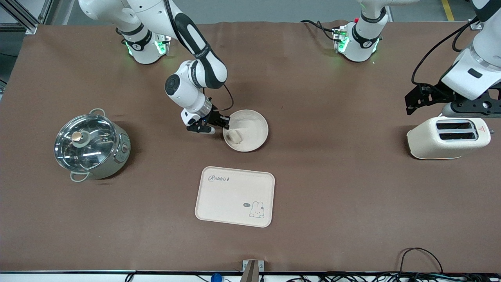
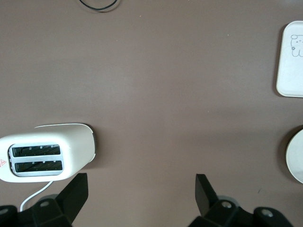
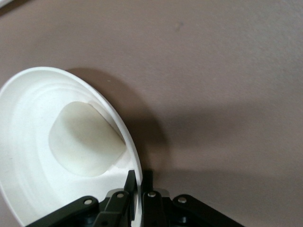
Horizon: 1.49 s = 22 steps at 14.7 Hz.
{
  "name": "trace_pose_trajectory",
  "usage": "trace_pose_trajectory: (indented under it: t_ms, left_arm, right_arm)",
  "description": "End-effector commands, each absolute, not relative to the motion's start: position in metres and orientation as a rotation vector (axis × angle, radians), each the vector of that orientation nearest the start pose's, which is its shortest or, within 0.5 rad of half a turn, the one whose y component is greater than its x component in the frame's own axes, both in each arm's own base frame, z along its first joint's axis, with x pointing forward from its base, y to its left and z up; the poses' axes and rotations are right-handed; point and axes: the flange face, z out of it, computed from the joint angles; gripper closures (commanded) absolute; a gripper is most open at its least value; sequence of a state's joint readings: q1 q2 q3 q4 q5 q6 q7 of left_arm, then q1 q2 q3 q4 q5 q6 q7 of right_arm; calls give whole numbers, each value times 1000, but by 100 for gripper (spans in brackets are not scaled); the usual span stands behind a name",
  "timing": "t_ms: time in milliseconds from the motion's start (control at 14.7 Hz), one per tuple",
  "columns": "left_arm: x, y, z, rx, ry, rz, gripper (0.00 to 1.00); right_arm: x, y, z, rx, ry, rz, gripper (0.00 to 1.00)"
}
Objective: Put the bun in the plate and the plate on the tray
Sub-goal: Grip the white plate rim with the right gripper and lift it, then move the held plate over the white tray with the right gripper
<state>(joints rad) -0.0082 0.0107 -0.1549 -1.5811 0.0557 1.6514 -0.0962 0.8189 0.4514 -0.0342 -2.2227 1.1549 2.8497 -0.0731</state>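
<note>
The round cream plate [image 1: 250,125] is on the brown table, farther from the front camera than the tray [image 1: 235,196]. The pale bun [image 1: 235,136] lies inside the plate, near its rim. My right gripper [image 1: 219,122] is shut on the plate's rim at the side toward the right arm's end. In the right wrist view one finger [image 3: 131,182] is inside the plate [image 3: 28,142] and the other outside, with the bun [image 3: 85,142] close by; the plate looks tilted. My left gripper [image 1: 415,100] waits open and empty above the table by the toaster [image 1: 448,137].
A steel pot with a glass lid [image 1: 92,145] stands toward the right arm's end. The left wrist view shows the open gripper [image 2: 141,182], the toaster [image 2: 47,151], the tray's edge [image 2: 291,61] and the plate's edge [image 2: 298,156]. Cables lie along the table's front edge.
</note>
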Motion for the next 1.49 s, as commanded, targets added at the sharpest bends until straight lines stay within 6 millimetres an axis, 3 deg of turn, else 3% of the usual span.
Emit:
trace_pose_trajectory:
  t_ms: [0, 204, 407, 611, 679, 815, 1019, 1290, 1426]
  left_arm:
    - [554, -81, 642, -3104, 129, -106, 0]
    - [556, -76, 654, -3106, 118, -132, 0]
    - [563, -74, 646, -3106, 101, -112, 0]
    - [563, -76, 647, -3108, 118, -114, 0]
    - [564, -75, 648, -3112, 123, -118, 0]
    - [564, -74, 646, -3148, 116, -108, 0]
    - [568, -74, 640, -3153, 94, -91, 0]
    - [568, -74, 640, -3155, 91, -91, 0]
    - [568, -74, 640, -3154, 99, -93, 0]
  right_arm:
    - [410, 343, 172, -2700, 253, -21, 99]
    - [419, 342, 197, -2660, 255, -49, 99]
    - [442, 332, 225, -2583, 303, -21, 99]
    - [479, 324, 247, -2512, 337, -33, 99]
    - [490, 329, 256, -2487, 328, -30, 100]
    - [516, 340, 252, -2460, 321, -20, 100]
    - [559, 332, 251, -2425, 316, -3, 99]
    - [607, 329, 243, -2551, 149, -25, 100]
    - [644, 321, 251, -2601, 157, 11, 100]
